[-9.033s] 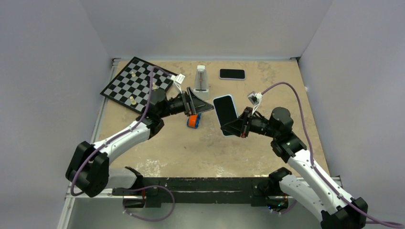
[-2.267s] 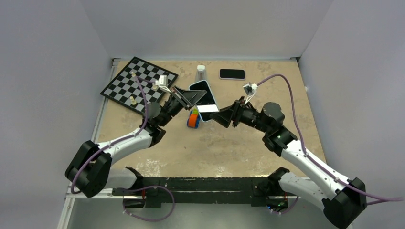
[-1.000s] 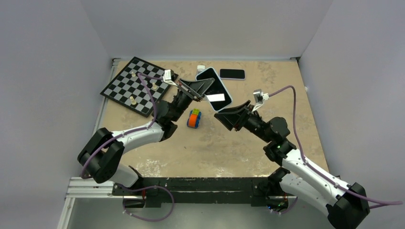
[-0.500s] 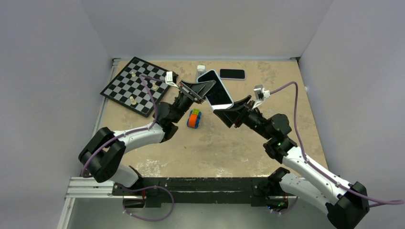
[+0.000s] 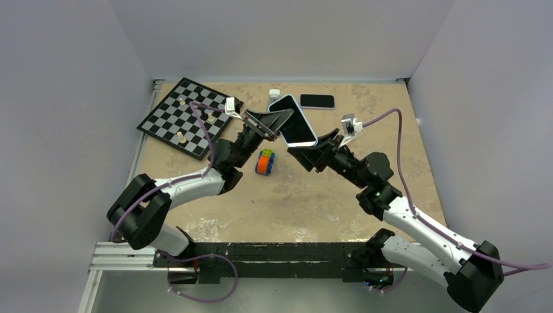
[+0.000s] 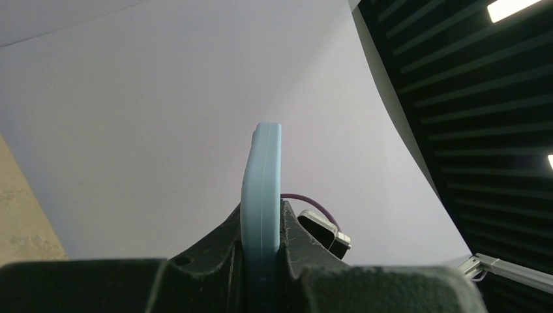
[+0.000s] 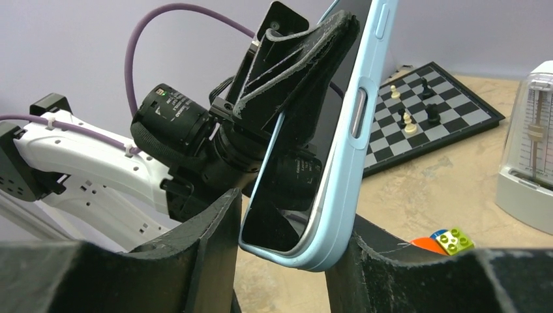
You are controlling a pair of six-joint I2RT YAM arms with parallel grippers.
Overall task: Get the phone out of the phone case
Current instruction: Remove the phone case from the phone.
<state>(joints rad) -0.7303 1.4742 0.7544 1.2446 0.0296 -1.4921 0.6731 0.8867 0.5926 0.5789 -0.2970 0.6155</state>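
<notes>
Left claw is clamped on the long edge of a light blue rubbery phone case, holding it raised above the far middle of the tan table. The black-screened phone sits inside the case, screen up and tilted. Right claw meets it from the right, its two fingers straddling the case's lower corner; whether they press on it I cannot tell. Beneath lies a multi-coloured toy block. A black-and-white chessboard sits far left, a bare black phone at the far edge, and a clear plastic metronome beside it.
</notes>
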